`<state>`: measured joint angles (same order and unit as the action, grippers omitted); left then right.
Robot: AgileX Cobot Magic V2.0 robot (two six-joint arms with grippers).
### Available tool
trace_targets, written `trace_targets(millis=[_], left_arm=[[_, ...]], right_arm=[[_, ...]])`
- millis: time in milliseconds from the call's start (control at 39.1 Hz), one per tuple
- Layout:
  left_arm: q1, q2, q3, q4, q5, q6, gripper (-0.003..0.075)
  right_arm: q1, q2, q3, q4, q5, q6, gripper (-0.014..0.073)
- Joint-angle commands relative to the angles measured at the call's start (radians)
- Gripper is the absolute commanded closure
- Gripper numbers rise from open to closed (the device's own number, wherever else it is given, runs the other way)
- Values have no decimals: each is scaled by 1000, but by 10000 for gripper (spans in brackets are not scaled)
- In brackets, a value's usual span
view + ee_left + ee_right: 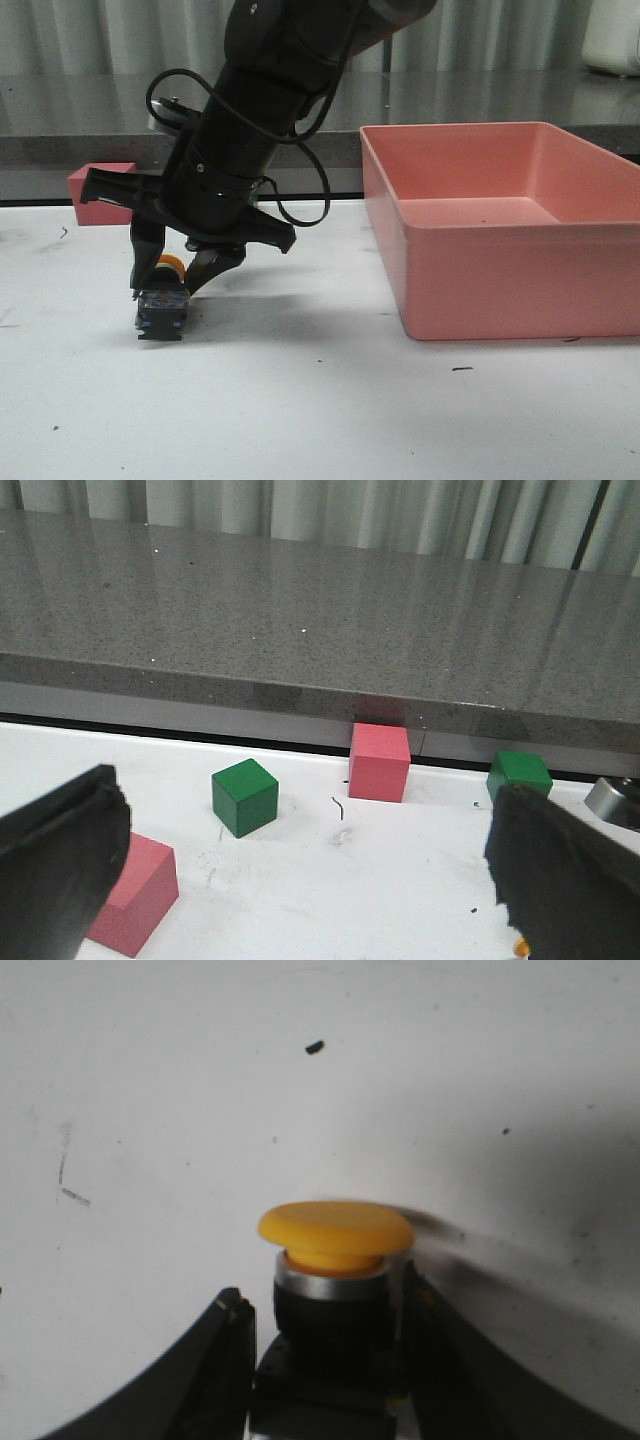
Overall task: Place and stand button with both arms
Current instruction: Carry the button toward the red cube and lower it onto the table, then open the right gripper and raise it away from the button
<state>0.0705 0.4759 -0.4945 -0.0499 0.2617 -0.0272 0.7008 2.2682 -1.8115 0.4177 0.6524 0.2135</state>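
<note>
right gripper (172,285): we see its fingers flanking the button's collar, grip unclear | button (335,1260): on its side on the white table (320,410), between those fingers | left gripper (300,880): spread wide, holding nothing

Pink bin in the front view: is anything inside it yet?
No; the pink bin shows only its bare floor, and the button lies on its side on the table.
</note>
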Motion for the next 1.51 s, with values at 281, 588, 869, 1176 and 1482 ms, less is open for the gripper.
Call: trace_targets(millis=[281,588,869,1176,1482], left_arm=[[1,12,-37,-2,-73,-6,29],[1,12,-37,-2,-73,-6,29],[1,12,-37,-2,-73,-6,29],[1,12,-37,-2,-73,-6,29],[1,12,-37,-2,-73,-6,29]], right_arm=[[-4,-37,-36,17,-25,3,379],[-4,-37,-36,57,-32,4,132],[-4,-79,-36,54,-40,1,107],[-4,-213,-36,46,-16,-71,468],[-14,-297,-36,0,107,-103,655]])
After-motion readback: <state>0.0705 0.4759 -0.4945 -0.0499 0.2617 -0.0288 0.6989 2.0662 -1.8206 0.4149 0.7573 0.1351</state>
